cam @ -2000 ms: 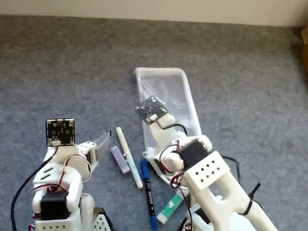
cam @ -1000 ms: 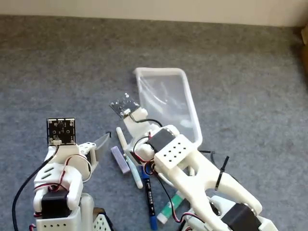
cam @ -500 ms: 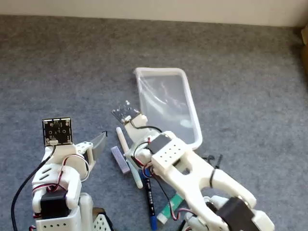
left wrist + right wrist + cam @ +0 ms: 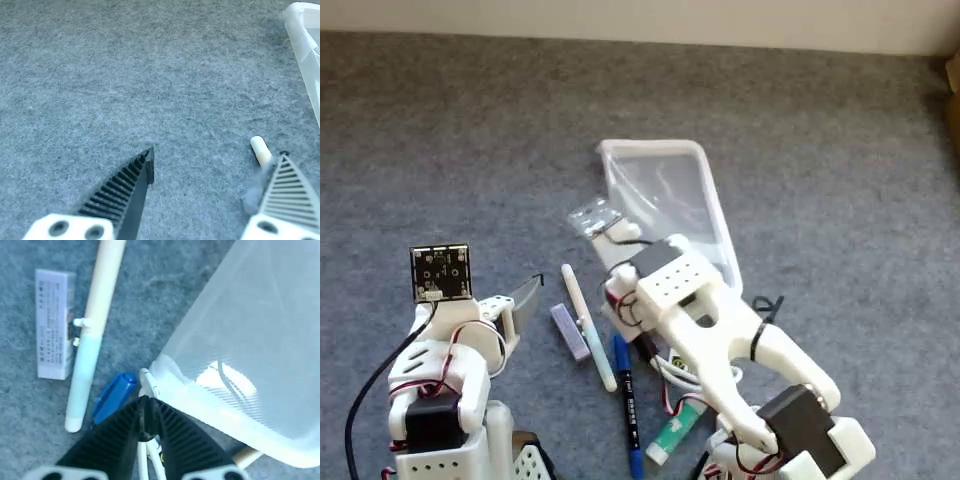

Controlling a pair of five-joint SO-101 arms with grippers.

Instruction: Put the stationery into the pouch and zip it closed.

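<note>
- One clear pouch [image 4: 670, 190].
- Two pens: a white pen [image 4: 577, 300] with a pale blue end, and a blue pen [image 4: 627, 400].
- One lilac eraser [image 4: 570, 332].
- One green-and-white tube [image 4: 675, 428].
- Two robot arms: the left arm [image 4: 445, 370] and the right arm [image 4: 700, 310].
</note>
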